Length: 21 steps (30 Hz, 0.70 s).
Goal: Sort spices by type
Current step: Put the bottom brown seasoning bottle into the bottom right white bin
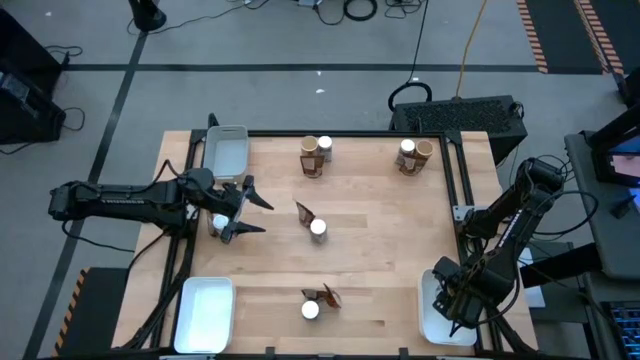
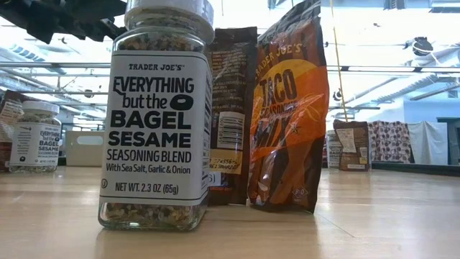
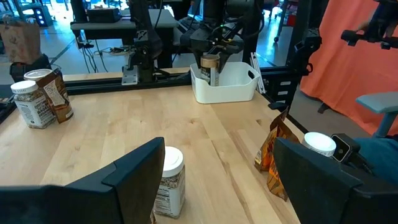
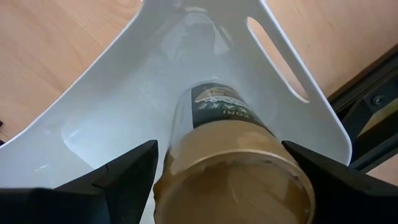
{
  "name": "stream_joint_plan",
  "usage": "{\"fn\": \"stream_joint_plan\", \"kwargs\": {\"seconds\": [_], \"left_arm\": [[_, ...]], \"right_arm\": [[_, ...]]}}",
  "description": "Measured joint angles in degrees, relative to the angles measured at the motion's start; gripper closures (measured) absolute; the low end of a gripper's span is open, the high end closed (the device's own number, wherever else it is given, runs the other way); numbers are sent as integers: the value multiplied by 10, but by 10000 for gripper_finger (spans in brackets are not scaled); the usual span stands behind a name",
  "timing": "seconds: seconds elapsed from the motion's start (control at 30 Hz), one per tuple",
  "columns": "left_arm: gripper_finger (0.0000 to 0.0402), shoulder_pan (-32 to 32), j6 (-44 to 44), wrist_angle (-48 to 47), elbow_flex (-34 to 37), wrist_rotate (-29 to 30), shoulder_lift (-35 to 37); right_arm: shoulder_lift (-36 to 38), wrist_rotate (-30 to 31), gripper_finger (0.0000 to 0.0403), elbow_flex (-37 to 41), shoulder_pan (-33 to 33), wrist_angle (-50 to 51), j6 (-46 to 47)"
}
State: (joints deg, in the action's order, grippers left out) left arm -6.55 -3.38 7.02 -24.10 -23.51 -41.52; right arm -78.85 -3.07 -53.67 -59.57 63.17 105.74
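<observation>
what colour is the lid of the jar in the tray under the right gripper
Tan, a light brown lid on the jar in the white tray; the right wrist view shows it best.

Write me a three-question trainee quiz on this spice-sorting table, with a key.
1. True or false: the right gripper has its jaws spread either side of a tan-lidded jar inside a white tray.
2. Which tray does the left gripper sit closest to: A the far-left tray, B the near-left tray?
3. Fill in: the low view's nearest jar reads "Everything but the ____ Sesame".

Key: 1 true; 2 A; 3 Bagel.
</observation>
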Motion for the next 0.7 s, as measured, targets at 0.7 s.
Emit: {"fn": "stream_joint_plan", "kwargs": {"seconds": [0.7], "left_arm": [[100,0,0,1,0,0,0]], "right_arm": [[42,-3,83,0,0,23,16]]}}
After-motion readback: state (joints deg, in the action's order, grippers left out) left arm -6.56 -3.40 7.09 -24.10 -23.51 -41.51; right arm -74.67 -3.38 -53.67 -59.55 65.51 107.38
